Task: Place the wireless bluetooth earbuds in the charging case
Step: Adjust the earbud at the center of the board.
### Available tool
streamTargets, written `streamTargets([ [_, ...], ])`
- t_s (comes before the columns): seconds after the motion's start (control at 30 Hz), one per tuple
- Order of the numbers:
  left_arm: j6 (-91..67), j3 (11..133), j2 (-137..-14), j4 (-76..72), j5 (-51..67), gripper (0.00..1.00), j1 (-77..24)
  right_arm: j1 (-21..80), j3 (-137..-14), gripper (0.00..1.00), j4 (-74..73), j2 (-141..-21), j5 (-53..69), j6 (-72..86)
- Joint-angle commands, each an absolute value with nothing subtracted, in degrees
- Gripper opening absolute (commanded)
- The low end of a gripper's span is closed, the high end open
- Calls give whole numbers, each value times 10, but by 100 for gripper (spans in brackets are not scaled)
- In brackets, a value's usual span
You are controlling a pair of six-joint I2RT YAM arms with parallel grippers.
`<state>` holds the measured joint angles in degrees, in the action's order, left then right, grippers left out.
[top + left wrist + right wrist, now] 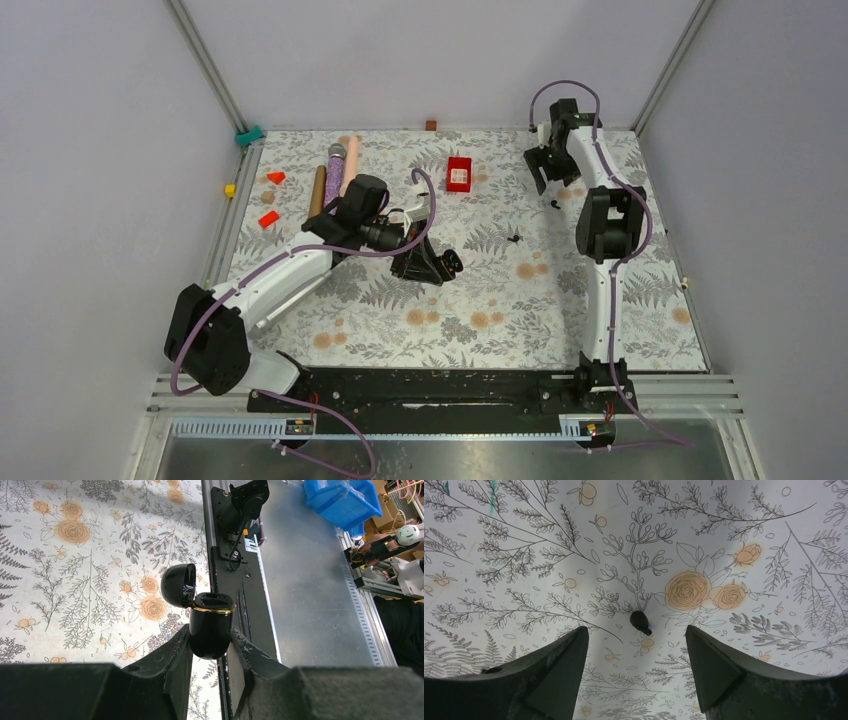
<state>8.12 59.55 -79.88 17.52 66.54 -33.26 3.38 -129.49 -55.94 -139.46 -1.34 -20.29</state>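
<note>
A black earbud (pixel 640 621) lies on the floral cloth (pixel 524 555), right of the red box (pixel 459 173), between the right gripper's (pixel 636 632) spread fingers and untouched by them. A second black earbud (pixel 514 238) lies right of the box and nearer the arm bases. Nearer than the box, the left gripper (pixel 211 642) pinches the black charging case (pixel 211 622), its lid open.

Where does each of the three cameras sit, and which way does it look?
Top: high behind the robot, looking down at the flowered table; left arm and right arm show.
Left wrist: looks along the left hand, shut on the open black charging case.
Right wrist: looks down past the open right hand at a black earbud.
Shared: all see the table.
</note>
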Motion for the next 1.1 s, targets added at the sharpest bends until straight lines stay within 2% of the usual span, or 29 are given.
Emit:
streamTargets([
  [0.0, 92, 610, -794, 162, 693, 0, -330, 32, -1324, 79, -623, -1414, 23, -206],
  [0.37, 91, 610, -798, 162, 692, 0, -330, 31, -1369, 73, -689, -1462, 52, -246],
  [0.77, 91, 612, -801, 162, 693, 0, -330, 32, -1335, 61, -719, -1436, 144, -259],
  [1.07, 91, 611, -794, 162, 693, 0, -330, 32, -1301, 59, -723, -1415, 133, -264],
])
